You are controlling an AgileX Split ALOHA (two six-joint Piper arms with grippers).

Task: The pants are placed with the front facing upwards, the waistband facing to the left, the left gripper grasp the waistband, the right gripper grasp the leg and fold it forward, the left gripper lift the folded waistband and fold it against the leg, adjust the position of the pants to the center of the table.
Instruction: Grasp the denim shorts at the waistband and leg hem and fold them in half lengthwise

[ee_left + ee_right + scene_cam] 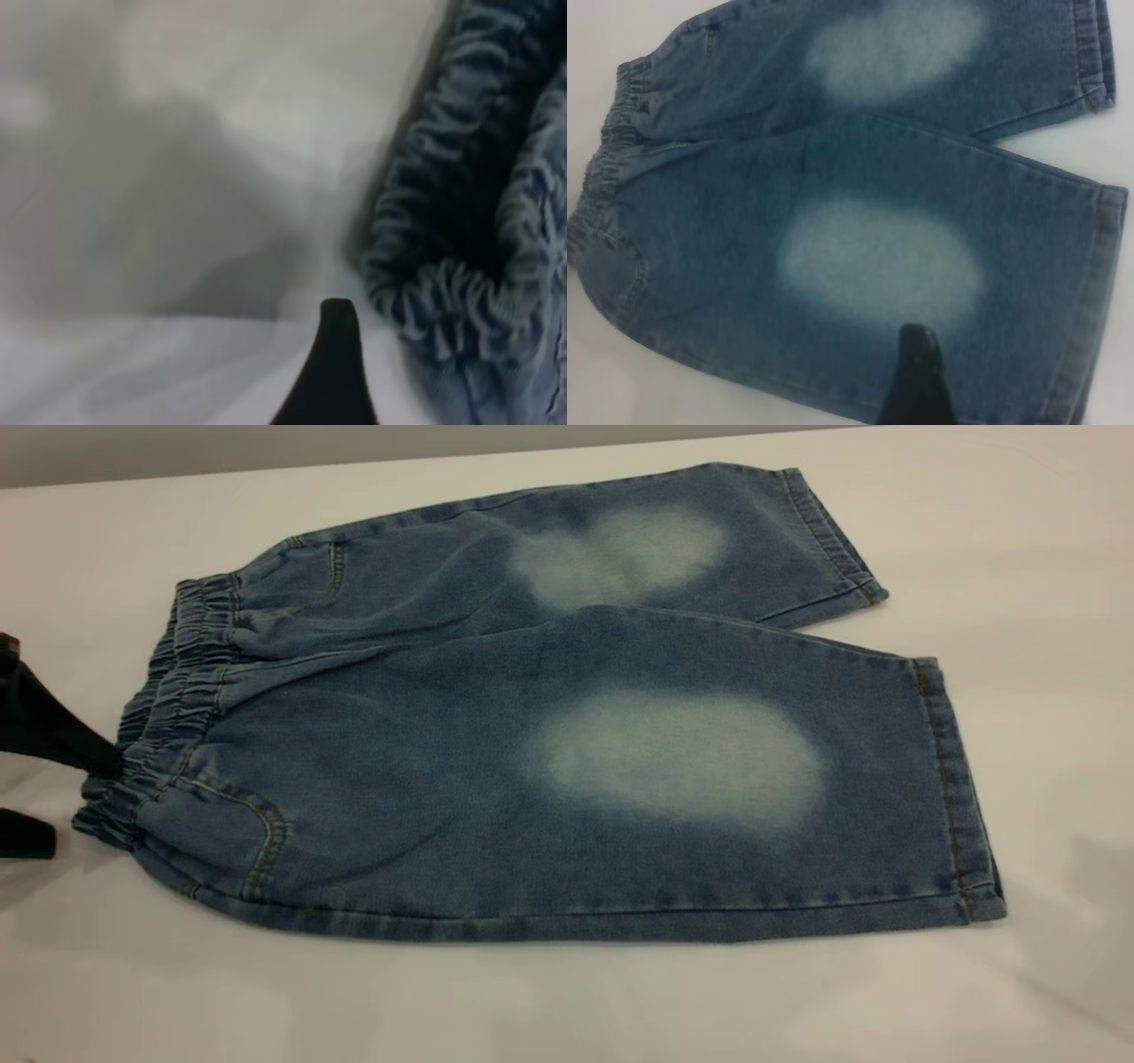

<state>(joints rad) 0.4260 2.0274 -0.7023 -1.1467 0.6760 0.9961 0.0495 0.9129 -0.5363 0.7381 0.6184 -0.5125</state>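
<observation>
two pale patches on the pants, seemingly no legible writing.

The exterior camera looks down on the table from my own side. My left wrist camera sits close at the waistband; my right wrist camera looks down on the pants; all share the waistband.

Faded denim pants on a smooth, faintly glossy table
</observation>
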